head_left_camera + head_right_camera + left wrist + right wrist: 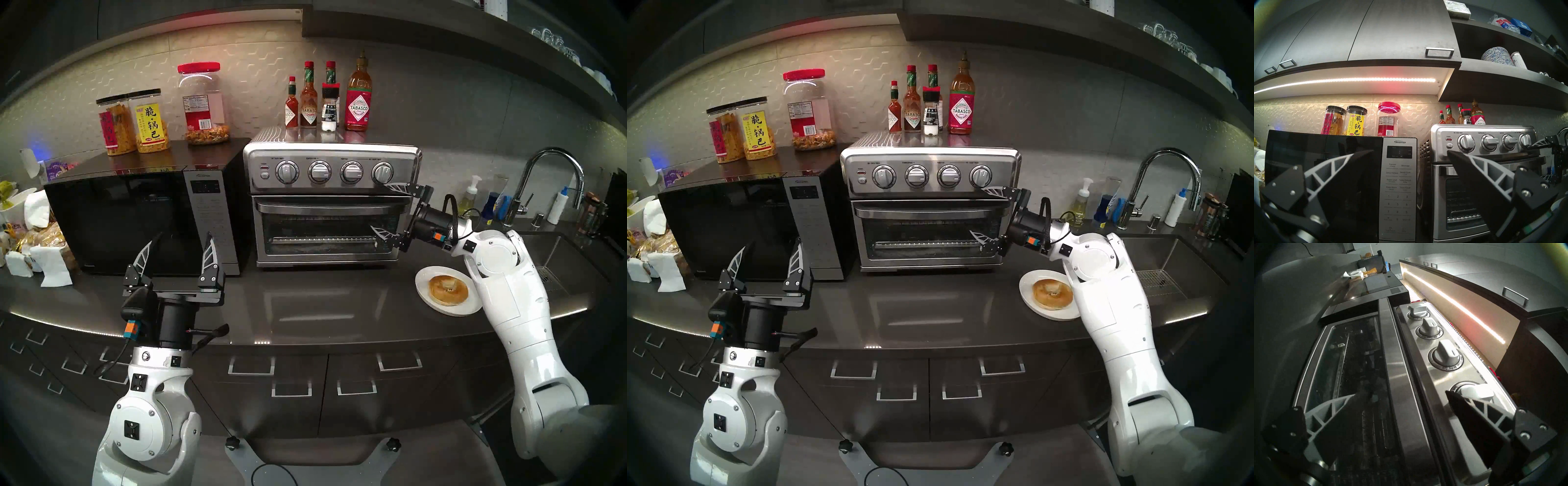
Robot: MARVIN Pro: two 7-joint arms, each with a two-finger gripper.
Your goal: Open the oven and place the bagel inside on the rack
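1. Oven [325, 203] on the dark worktop [305, 305], at centre, door shut, bar handle [325, 206] running across the top of the glass window.
2. Rack [322, 241] dimly seen through the glass as a thin wire grid spanning the oven's width.
3. Black microwave [135, 217] just left of the oven, touching or nearly so; snack jars [135, 125] on top of it.
4. Sauce bottles [329, 98] in a row on the oven's roof, at the far edge.
5. Bagel [448, 290] lying flat on a white plate [427, 298], on the worktop near and to the right of the oven, partly behind the right forearm.
6. Right claw [386, 208] at the oven's right front edge, turned on its side, spread wide and empty: upper finger by the rightmost knob [382, 173], lower finger before the window's right end, with the handle's right end between them. Contact with the oven: cannot tell.
7. Left claw [179, 249] raised in front of the microwave, well apart from the oven, fingers spread wide, holding nothing.
8. Sink and tap [556, 176] at far right.
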